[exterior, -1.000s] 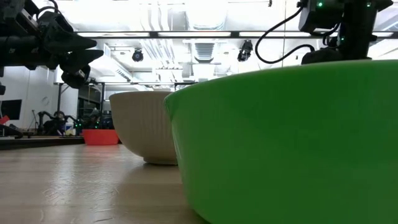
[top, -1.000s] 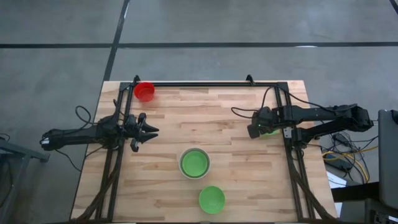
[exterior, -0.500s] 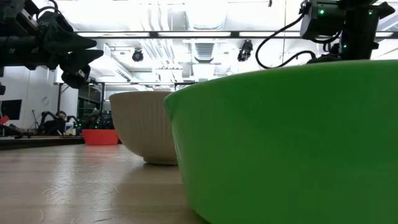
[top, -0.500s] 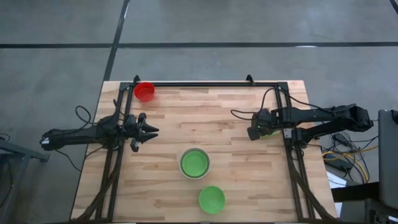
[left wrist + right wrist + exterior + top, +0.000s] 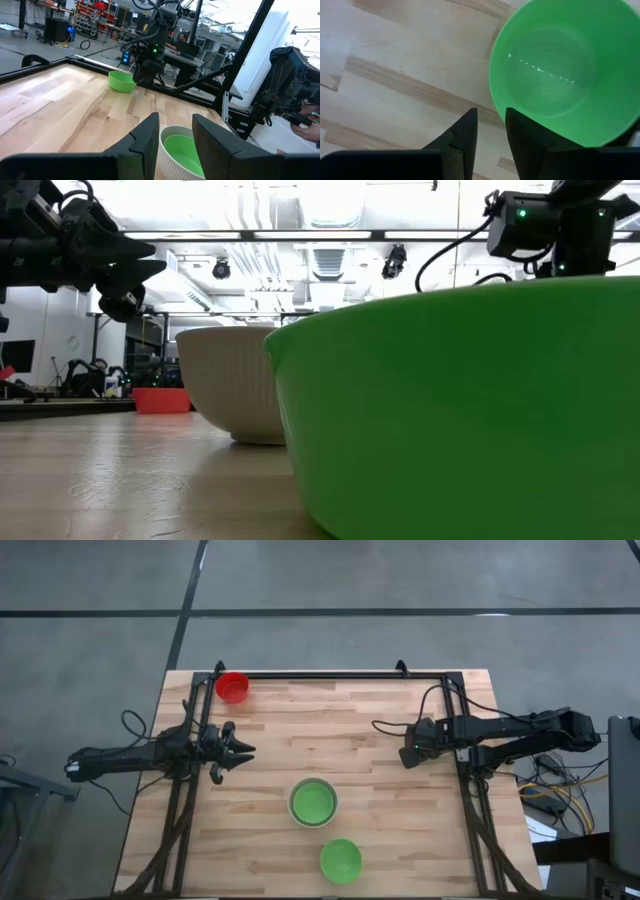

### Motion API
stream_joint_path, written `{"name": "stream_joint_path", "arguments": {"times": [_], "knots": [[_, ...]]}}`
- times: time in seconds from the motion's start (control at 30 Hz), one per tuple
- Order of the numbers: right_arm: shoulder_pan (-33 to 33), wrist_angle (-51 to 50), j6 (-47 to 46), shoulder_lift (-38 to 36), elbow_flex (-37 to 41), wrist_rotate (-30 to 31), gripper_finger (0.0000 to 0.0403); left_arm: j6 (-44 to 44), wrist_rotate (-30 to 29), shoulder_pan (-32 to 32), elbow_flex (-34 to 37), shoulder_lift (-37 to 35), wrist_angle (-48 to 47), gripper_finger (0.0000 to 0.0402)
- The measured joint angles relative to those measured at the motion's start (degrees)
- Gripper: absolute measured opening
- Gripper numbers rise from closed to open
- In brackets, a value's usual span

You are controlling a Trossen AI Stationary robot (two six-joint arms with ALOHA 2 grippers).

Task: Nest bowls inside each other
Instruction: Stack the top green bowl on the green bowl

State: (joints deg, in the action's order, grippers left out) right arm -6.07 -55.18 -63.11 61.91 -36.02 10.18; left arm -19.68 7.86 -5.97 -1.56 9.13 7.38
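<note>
A green bowl (image 5: 565,65) stands on the wood near the table's right edge. My right gripper (image 5: 491,112) points down over it, open, one finger outside its rim (image 5: 495,95) and one over its inside, with a gap showing at both. In the high view that gripper (image 5: 410,753) covers the bowl. A whitish bowl (image 5: 313,803) with a green bowl (image 5: 313,802) inside it sits mid-table. Another green bowl (image 5: 340,860) sits near the front edge and a red bowl (image 5: 232,687) at the far left corner. My left gripper (image 5: 243,750) hovers open at the left, pointing level.
A black metal frame (image 5: 330,674) runs along the table's far edge and down both sides. Cables (image 5: 400,722) trail from the right arm over the wood. Bare wood lies between the nested bowls and the right gripper.
My right gripper has sunk toward the green bowl at the table's right edge. A green sliver of that bowl showed beside it in the high view a second ago and is now covered.
</note>
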Motion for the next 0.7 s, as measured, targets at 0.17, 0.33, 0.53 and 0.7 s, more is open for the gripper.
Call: {"name": "stream_joint_path", "arguments": {"times": [0.17, 0.33, 0.53, 0.7], "knots": [[0.0, 2.6, 0.2, 0.0, 1.7, 0.0, 0.0116, 0.0, 0.0, 0.0, 0.0, 0.0, 0.0, 0.0122], [0.0, 4.7, 0.7, 0.0, 3.5, -1.0, 0.0121, 0.0, 0.0, 0.0, 0.0, 0.0, 0.0, 0.0122], [0.0, 5.3, 0.8, 0.0, 5.1, -1.6, 0.0121, 0.0, 0.0, 0.0, 0.0, 0.0, 0.0, 0.0122], [0.0, 5.3, 3.5, 0.0, 4.9, -1.6, 0.0115, 0.0, 0.0, 0.0, 0.0, 0.0, 0.0, 0.0122]]}}
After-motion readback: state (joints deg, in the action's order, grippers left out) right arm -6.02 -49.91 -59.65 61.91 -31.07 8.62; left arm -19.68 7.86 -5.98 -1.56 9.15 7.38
